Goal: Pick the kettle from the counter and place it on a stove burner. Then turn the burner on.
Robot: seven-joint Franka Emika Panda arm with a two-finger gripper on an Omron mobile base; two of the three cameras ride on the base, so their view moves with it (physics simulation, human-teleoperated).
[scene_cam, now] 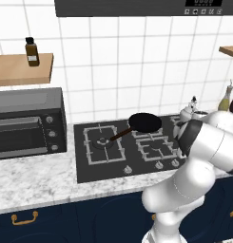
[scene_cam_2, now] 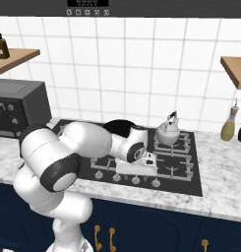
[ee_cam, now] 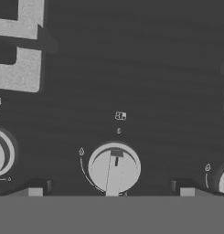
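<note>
Black glass stove point(scene_cam_2: 191, 184) on marbled desk point(scene_cam_2: 225, 197): silvery rounded kettle point(scene_cam_2: 168, 131) sits on burner. Hand point(ee_cam: 111, 192) spread wide over round grey ridged knob point(ee_cam: 114, 168); judged stiff, pinch its ridge.

I see a black frying pan point(scene_cam: 144, 122) on the stove's back middle grate, handle toward the left burner. A toaster oven point(scene_cam: 28, 123) sits at the table's left end. A brown bottle point(scene_cam: 31, 51) stands on the wooden shelf point(scene_cam: 18, 69) above it. An olive-green bottle point(scene_cam_2: 228, 124) stands at the table's right back edge. A range hood point(scene_cam: 137, 7) hangs overhead.
</note>
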